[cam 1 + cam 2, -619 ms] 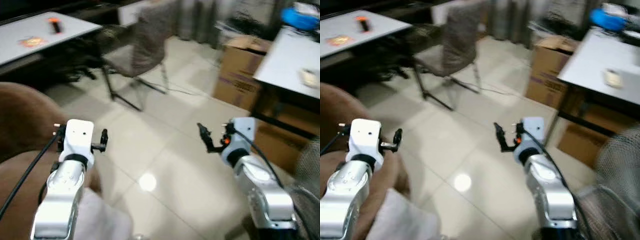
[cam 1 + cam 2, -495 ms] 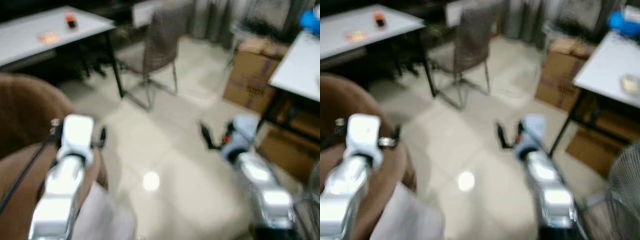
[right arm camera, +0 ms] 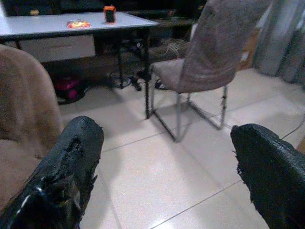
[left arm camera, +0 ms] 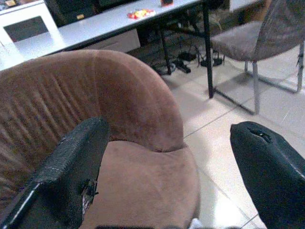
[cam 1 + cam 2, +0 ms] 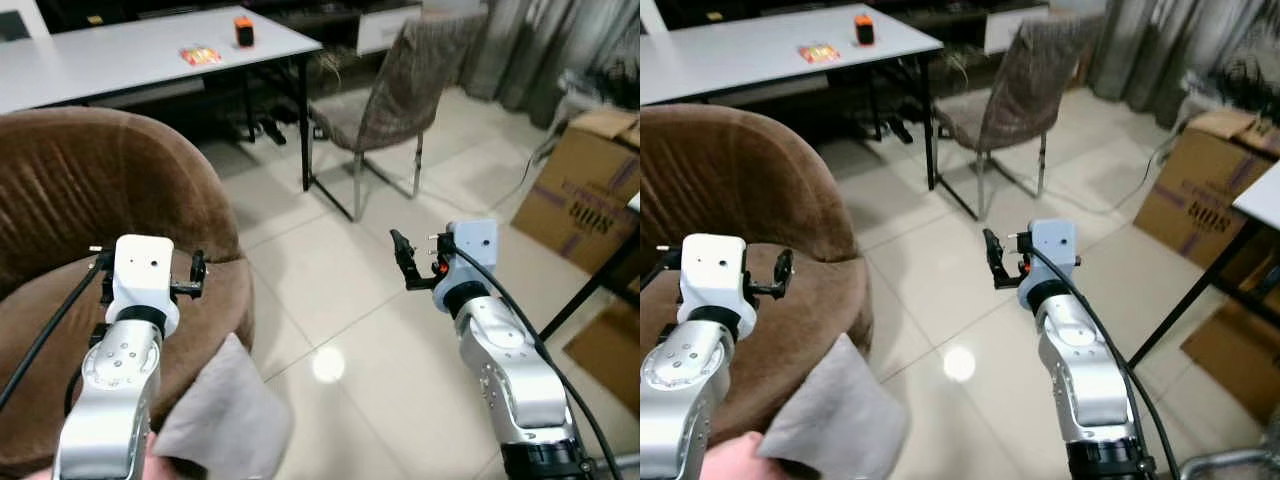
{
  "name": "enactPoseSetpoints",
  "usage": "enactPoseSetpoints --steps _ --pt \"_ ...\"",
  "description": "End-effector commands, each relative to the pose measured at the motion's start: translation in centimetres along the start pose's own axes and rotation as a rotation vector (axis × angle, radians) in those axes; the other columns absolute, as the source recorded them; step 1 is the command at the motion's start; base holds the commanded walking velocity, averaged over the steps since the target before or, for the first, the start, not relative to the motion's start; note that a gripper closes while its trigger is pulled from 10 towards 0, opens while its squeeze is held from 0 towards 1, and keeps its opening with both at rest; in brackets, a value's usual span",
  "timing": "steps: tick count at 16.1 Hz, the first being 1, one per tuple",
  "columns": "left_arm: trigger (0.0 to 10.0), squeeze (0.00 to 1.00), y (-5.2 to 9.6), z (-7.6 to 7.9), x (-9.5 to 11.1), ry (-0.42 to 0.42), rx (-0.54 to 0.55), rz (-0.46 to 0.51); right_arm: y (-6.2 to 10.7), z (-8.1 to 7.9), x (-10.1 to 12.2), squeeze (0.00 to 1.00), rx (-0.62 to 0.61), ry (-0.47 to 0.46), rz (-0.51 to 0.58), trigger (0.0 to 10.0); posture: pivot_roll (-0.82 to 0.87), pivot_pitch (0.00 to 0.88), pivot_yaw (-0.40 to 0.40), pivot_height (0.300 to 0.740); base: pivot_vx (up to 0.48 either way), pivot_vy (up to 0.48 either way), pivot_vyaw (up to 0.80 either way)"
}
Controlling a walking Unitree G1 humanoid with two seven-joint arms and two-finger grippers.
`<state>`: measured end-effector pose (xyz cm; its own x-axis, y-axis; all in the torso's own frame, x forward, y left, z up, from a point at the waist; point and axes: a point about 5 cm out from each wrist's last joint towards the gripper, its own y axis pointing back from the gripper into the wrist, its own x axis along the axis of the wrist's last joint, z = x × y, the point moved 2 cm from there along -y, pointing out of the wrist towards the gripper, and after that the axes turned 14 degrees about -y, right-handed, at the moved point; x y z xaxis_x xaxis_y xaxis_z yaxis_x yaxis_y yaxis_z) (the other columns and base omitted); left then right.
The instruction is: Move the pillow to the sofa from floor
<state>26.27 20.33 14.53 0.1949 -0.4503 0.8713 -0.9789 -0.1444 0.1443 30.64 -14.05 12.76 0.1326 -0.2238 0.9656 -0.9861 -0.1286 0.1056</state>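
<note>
The left gripper [image 5: 196, 276] is raised over the seat of a brown sofa [image 5: 90, 200], and its two black fingers [image 4: 71, 167] stand spread wide apart with nothing between them. In the left wrist view the gap between them frames the sofa's rounded back and the front edge of its cushion. The right gripper [image 5: 405, 262] is held out at a similar height over the pale tiled floor [image 5: 330, 300], well apart from the sofa. Its fingers [image 3: 71, 162] are likewise parted and empty.

A grey pillow [image 5: 225, 420] is at the front edge of the sofa, just below the left arm. It seems to lean against the cushion, though its lower end is cut off by the frame, so whether it touches the tiles cannot be told.

Beyond the grippers stands a grey fabric chair [image 5: 395, 95] on thin metal legs, beside the corner of a white table [image 5: 150, 55]. Near that table's far edge sit a small orange and black object [image 5: 244, 30] and a flat colourful item [image 5: 200, 55]. A cardboard box [image 5: 585, 195] rests on the floor on the robot's right. A bright spot of light reflects on the tiles between the two arms.
</note>
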Motion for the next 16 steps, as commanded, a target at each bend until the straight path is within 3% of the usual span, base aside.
enactPoseSetpoints --steps 1,4,6,8,10,12,13,16 --pt "10.0 0.0 0.6 0.2 -0.1 0.004 0.015 0.001 0.0 0.8 0.7 0.0 -0.003 0.025 0.076 10.0 0.0 0.0 -0.052 0.74 0.0 -0.461 0.0" --pt "10.0 0.0 1.3 -0.1 -0.1 -0.02 0.039 0.011 -0.1 0.7 0.8 0.0 0.048 -0.036 0.094 10.0 0.05 0.0 -0.085 0.74 0.0 -0.416 0.0" --pt "10.0 0.0 1.4 -0.6 -0.2 -0.026 0.065 0.019 -0.3 0.1 -0.3 0.0 0.1 -0.099 0.004 10.0 0.08 0.0 -0.1 0.74 0.0 0.0 0.0" --pt "10.0 0.0 1.9 -0.9 0.0 -0.037 0.063 0.034 -0.4 -0.6 -0.6 0.0 0.15 -0.096 0.001 10.0 0.08 0.0 -0.09 0.74 0.0 0.0 0.0" --pt "10.0 0.0 2.1 -0.8 0.1 0.016 0.03 0.05 -0.2 -1.1 -0.6 0.0 0.194 -0.028 0.002 10.0 0.07 0.0 -0.084 0.74 0.0 0.0 0.0" --pt "10.0 0.0 1.7 -0.9 0.0 0.004 0.041 0.062 0.2 -1.1 -0.7 0.0 0.171 -0.036 0.008 10.0 0.04 0.0 -0.064 0.74 0.0 0.0 0.8" --pt "10.0 0.0 1.3 -0.5 -0.2 -0.036 0.04 0.056 0.2 -0.4 -0.5 0.0 0.104 0.072 0.047 10.0 0.03 0.0 -0.049 0.74 0.0 0.0 0.8" --pt "10.0 0.0 1.0 0.1 -0.1 -0.013 0.003 0.059 0.5 0.3 0.1 0.0 0.071 0.011 0.079 10.0 0.01 0.0 -0.037 0.74 0.0 0.0 0.8"
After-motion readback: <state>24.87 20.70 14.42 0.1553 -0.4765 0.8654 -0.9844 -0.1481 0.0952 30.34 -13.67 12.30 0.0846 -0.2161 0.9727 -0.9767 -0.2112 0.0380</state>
